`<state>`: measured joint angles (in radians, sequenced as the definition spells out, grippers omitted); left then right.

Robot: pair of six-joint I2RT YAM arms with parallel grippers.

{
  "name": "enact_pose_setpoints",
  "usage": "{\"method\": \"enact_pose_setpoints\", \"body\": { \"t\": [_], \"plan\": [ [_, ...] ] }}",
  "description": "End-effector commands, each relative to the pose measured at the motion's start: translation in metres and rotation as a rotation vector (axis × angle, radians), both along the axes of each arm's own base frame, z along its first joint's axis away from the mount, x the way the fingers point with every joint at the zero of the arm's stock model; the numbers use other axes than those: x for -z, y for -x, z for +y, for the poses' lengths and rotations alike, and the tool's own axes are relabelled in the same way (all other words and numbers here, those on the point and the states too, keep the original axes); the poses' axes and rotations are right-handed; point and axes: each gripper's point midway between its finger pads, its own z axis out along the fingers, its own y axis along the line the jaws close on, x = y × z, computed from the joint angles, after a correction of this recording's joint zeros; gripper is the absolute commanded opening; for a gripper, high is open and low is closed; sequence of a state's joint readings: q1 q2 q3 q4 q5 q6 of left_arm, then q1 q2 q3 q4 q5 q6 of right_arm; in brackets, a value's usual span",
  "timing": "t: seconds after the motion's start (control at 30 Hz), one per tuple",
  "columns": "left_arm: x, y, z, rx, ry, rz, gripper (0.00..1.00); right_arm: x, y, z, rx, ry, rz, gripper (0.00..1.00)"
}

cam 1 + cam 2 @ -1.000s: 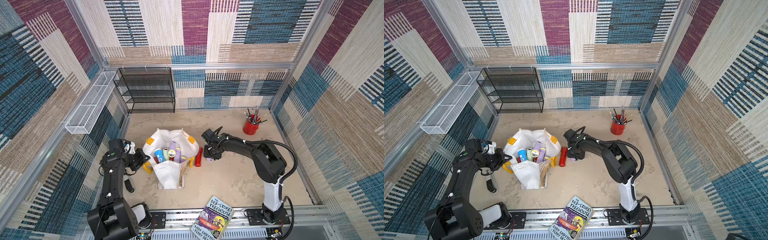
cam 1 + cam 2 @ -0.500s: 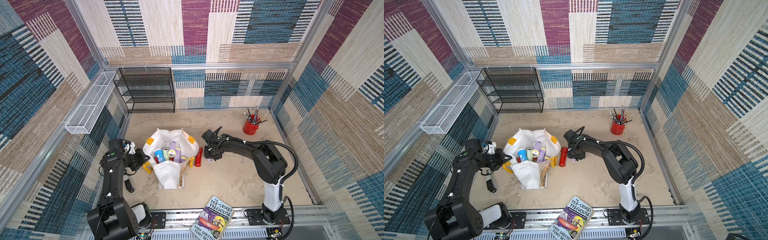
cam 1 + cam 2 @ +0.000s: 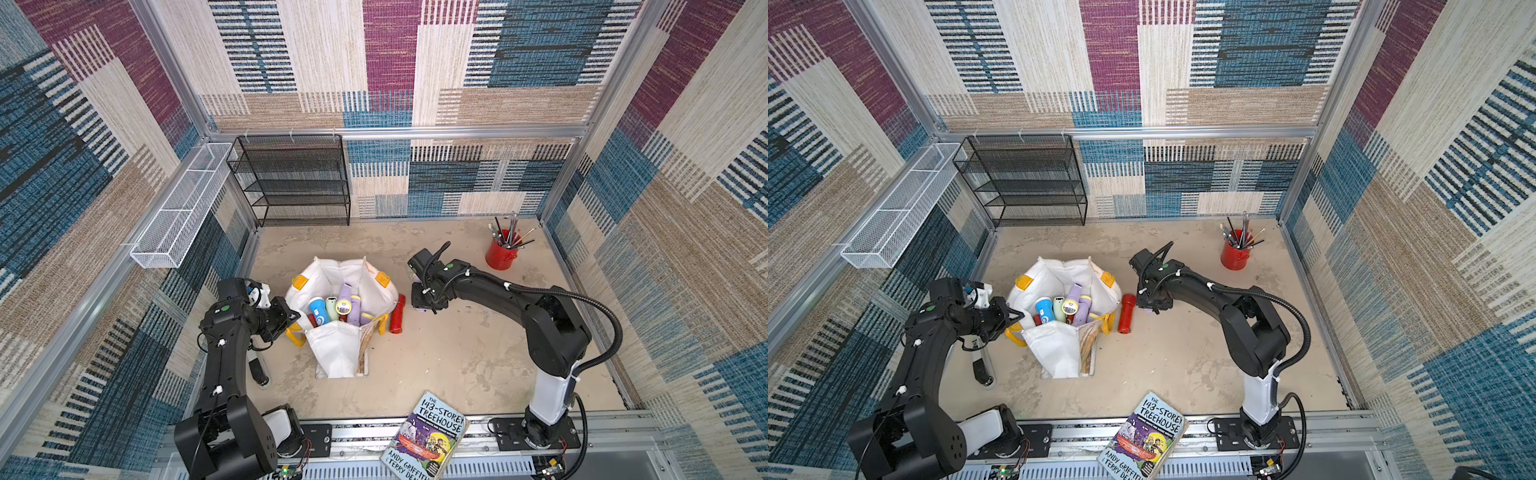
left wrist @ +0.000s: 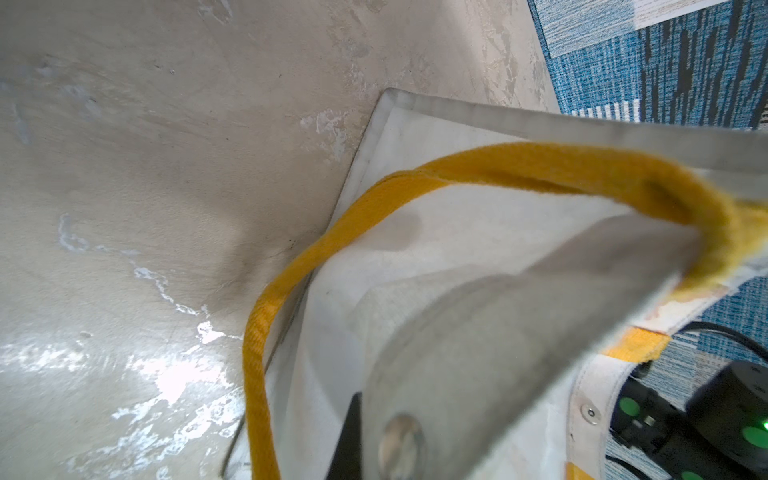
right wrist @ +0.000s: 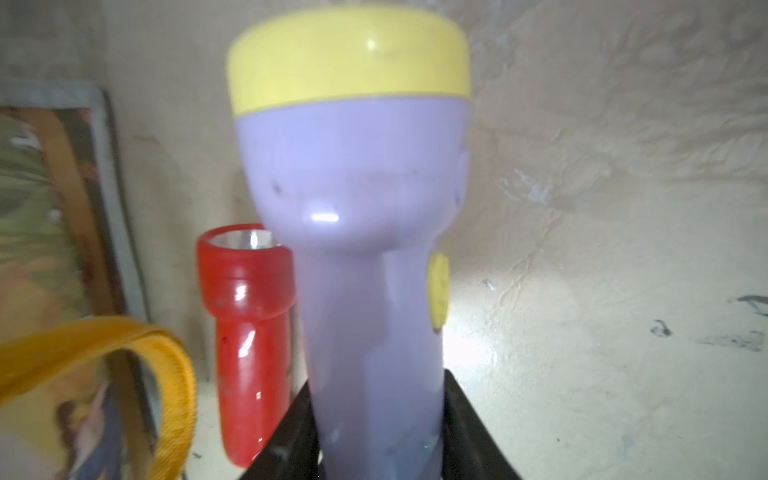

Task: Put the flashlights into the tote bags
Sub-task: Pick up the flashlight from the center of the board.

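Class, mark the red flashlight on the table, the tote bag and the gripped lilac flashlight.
red flashlight (image 3: 397,318), in a top view, barrel
tote bag (image 3: 334,353), in a top view, front wall
lilac flashlight (image 5: 365,187), right wrist view, flared neck

The bag was white with yellow handles and a brown-and-green picture panel. Inside showed 1 blue flashlight, 1 pale-green flashlight and lilac flashlights with pale-yellow heads. In the right wrist view, the lilac flashlight had a pale-yellow head and a yellow switch. The red flashlight was red throughout, its reflector silvery. The tabletop was mottled beige. The walls bore woven patches of blue, maroon, cream and tan, some striped. The rack was black mesh, the basket white mesh, the cup red, and the book pale blue and purple.
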<state>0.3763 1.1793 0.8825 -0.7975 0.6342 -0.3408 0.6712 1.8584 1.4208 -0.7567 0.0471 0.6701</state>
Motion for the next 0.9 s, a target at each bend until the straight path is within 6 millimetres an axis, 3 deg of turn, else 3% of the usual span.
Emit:
{"method": "enact_pose_setpoints", "body": {
  "t": [0.0,0.3,0.4,0.47,0.6,0.87],
  "plan": [
    [-0.003,0.001,-0.002,0.007,0.008,-0.005,0.0,-0.03,-0.01,0.007,-0.027,-0.04,-0.066,0.34],
    [-0.003,0.001,-0.003,0.009,0.009,-0.006,0.0,-0.125,-0.025,0.035,-0.132,-0.197,-0.271,0.35],
    [-0.002,0.001,-0.002,0.007,0.006,-0.003,0.0,-0.147,-0.023,0.044,-0.181,-0.228,-0.337,0.36],
    [-0.002,0.001,-0.002,0.005,0.004,-0.001,0.0,-0.171,-0.023,0.052,-0.208,-0.269,-0.392,0.37],
    [-0.002,0.001,-0.001,0.002,0.002,0.001,0.0,-0.193,-0.013,0.068,-0.263,-0.333,-0.43,0.37],
    [-0.002,0.001,-0.001,0.002,0.003,-0.001,0.0,-0.215,0.007,0.106,-0.372,-0.403,-0.456,0.38]
  ]
}}
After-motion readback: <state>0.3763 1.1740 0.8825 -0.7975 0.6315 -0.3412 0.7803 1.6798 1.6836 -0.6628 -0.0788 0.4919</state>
